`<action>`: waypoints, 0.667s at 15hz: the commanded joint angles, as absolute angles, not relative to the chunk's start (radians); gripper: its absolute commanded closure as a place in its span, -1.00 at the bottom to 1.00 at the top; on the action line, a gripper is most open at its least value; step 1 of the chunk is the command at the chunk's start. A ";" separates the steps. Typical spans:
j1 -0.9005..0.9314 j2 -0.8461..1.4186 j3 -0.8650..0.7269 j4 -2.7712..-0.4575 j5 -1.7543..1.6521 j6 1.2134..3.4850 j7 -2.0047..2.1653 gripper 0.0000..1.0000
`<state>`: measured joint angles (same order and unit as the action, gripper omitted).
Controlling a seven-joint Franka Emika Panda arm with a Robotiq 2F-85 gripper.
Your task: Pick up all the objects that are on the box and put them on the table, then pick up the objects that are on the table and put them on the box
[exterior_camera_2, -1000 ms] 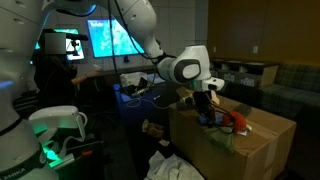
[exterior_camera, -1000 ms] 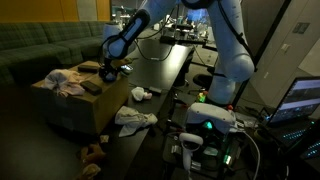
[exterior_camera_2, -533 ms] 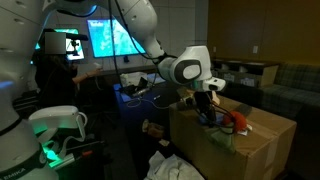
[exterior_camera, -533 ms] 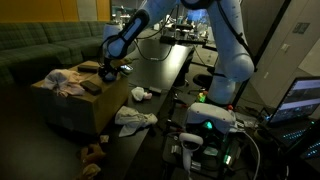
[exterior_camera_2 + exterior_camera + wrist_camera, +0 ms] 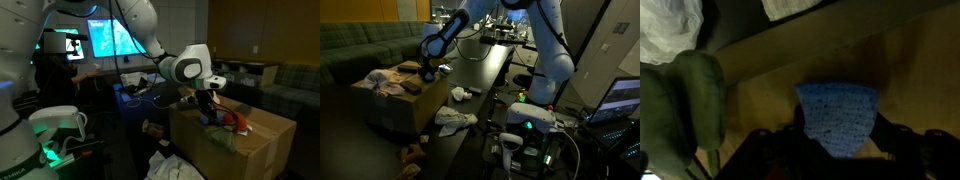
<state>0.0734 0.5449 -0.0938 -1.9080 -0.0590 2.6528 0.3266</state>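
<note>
One cardboard box (image 5: pixel 382 108) is counted in an exterior view. In the wrist view, one blue knitted piece (image 5: pixel 837 115) and one green padded item (image 5: pixel 690 100) are counted. On the desk (image 5: pixel 492 68), one crumpled white cloth (image 5: pixel 455 118) and one small white object (image 5: pixel 460 93) are counted.

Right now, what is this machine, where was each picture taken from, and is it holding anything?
It is a white robot arm with a two-fingered hand. Two pictures come from cameras standing in the room; the third from a camera on the wrist, looking past the hand. The hand hangs over a cardboard box carrying a white cloth. In the wrist view a blue knitted piece lies between the fingers, beside something green and padded; whether it is gripped, I cannot tell. On the black table lies another cloth.
</note>
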 commanded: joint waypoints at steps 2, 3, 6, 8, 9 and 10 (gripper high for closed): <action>0.080 0.543 -0.104 -1.906 -0.071 2.664 0.293 0.34; 0.079 0.533 -0.103 -1.911 -0.072 2.661 0.284 0.41; 0.049 0.483 -0.061 -1.943 -0.046 2.624 0.193 0.56; 0.035 0.442 -0.039 -1.976 -0.039 2.607 0.132 0.70; 0.025 0.416 -0.027 -1.998 -0.035 2.595 0.098 0.77; 0.017 0.392 -0.016 -2.021 -0.030 2.584 0.067 0.82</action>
<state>0.0510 0.4875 -0.0577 -1.9373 -0.0557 2.6152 0.1672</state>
